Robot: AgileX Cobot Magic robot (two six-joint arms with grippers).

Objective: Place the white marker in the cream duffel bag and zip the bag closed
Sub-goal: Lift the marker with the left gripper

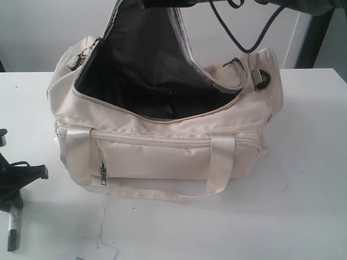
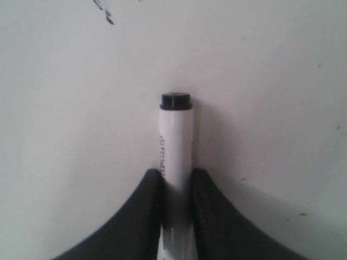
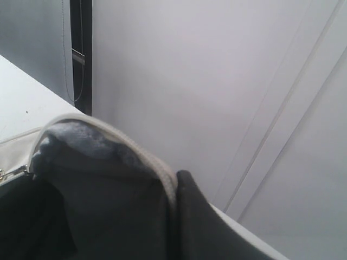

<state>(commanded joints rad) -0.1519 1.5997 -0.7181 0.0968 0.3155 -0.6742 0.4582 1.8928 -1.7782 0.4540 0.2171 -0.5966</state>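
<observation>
Wrist views alone show marker (image 2: 174, 146) and bag flap (image 3: 97, 141) clamped

The duffel bag (image 1: 162, 157) sits on the middle of the table (image 1: 303, 206). The marker (image 1: 14, 226) is to its left, nearer the front edge.

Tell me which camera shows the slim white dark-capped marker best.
Left wrist view: the slim white marker shows close up, clamped in the left gripper. Exterior view catches only its end, lower left. Right wrist view shows only the soft cream duffel bag, no marker.
</observation>
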